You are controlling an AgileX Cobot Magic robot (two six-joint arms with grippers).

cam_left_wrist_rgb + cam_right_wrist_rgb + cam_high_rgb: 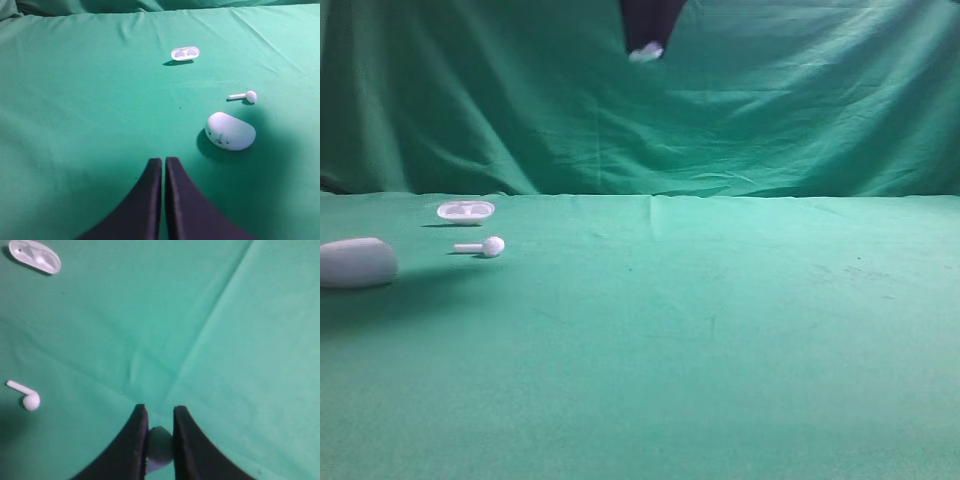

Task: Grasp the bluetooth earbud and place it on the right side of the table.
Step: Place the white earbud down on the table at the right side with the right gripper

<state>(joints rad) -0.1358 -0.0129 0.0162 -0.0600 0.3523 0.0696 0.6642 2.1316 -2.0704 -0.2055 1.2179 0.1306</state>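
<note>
One half of the job looks done to me: the grasp. My right gripper (160, 440) has its jaws drawn narrow around the bluetooth earbud (159, 447), a small pale lump pinched between the two dark fingers in the right wrist view. In the exterior high view that same gripper (648, 50) hangs high at the top centre against the backdrop, a white speck at its tip, well above the table (720, 340).

What is left, I judge, is the carry and the release. I sit over the middle of the cloth, not its right side, so I need to travel right, come down and let go.

My left gripper (164, 162) idles low over the cloth with its jaws pressed together, holding nothing. Near it lie the things I should leave alone: the pebble-like case (230, 131), the long-stemmed earbud (245, 96) and the open tray (185, 53), all on the left of the table.
</note>
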